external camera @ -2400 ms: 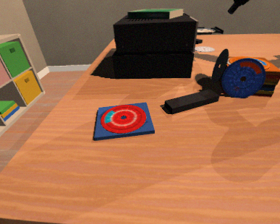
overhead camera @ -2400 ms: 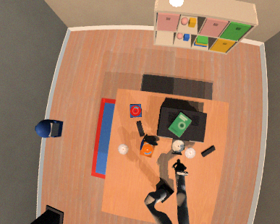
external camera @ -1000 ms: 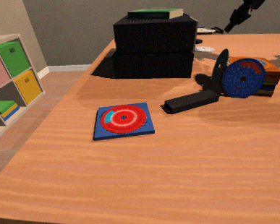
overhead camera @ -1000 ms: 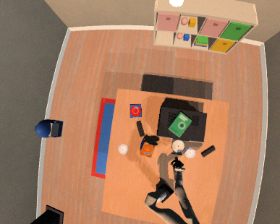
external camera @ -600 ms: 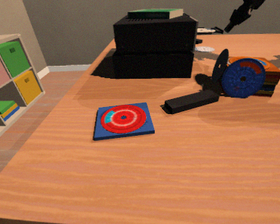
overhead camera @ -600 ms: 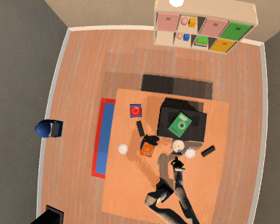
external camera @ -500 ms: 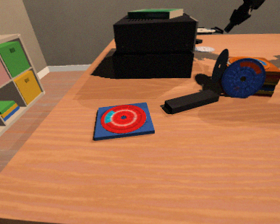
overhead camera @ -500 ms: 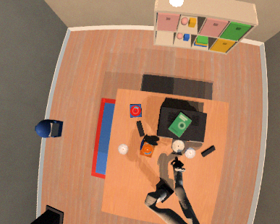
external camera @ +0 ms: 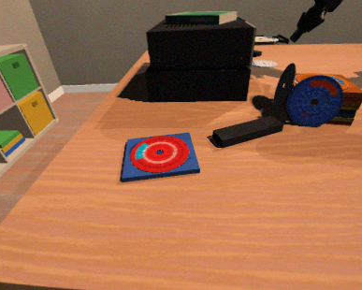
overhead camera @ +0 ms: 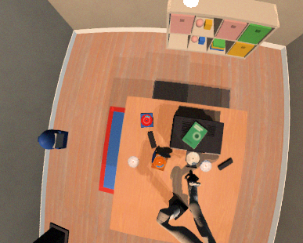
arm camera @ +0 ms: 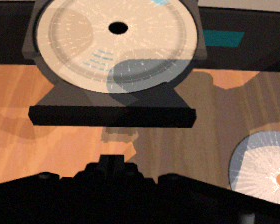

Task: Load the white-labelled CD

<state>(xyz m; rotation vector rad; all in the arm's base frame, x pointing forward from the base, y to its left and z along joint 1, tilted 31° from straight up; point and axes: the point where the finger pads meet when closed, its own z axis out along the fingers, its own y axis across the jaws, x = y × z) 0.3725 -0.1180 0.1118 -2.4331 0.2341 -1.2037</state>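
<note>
The black CD player stands at the back of the table, also in the side view. Its tray is open toward me. The white-labelled CD lies flat in the tray's round recess, label side up; from overhead it shows at the player's front. My gripper is shut and empty, at about the tray's height, just in front of the tray's front edge. It also shows from overhead and at the far right of the side view.
A second pale disc with an orange centre lies on the table right of the tray. A green book lies on the player. A stack of CD cases with a blue disc leaning on it, two black remotes and a red disc on a blue case lie around.
</note>
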